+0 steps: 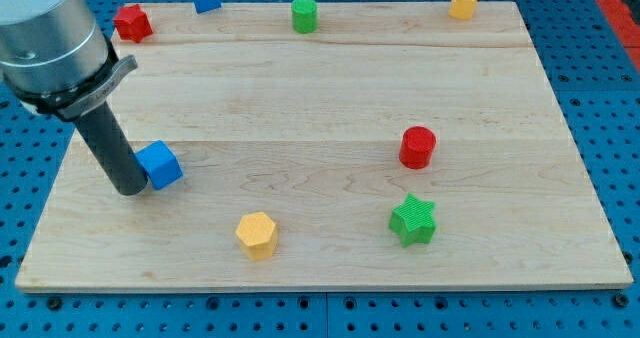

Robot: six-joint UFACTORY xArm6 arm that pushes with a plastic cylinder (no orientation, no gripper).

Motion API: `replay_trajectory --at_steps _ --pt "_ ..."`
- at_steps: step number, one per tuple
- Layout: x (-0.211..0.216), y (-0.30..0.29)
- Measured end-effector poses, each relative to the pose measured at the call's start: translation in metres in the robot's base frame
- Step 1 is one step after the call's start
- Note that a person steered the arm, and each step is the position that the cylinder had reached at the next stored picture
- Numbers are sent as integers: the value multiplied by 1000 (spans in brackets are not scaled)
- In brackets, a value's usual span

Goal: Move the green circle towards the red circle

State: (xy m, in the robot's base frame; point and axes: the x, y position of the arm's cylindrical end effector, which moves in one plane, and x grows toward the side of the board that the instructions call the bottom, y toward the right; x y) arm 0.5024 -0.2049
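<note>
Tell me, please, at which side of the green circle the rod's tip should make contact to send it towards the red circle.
Nothing can grip here, only push. Touch the small green cylinder block on its upper-left wall, since the red cylinder block lies towards the view's lower right. My tip is now beside the blue cube block, far off.

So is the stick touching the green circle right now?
No, my tip is at the view's left, right beside the blue cube, while the green circle sits far off at the view's top.
</note>
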Motion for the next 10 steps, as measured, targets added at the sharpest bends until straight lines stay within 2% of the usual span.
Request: replay_trajectory --at_steps 1,3,4,5,6,8,9,10 --pt "-8 -14" --pt "-18 51" --pt "-35 29" --pt "-105 -4" --pt "-172 -1" --pt "-279 117" --pt "-311 127" --pt "-309 150"
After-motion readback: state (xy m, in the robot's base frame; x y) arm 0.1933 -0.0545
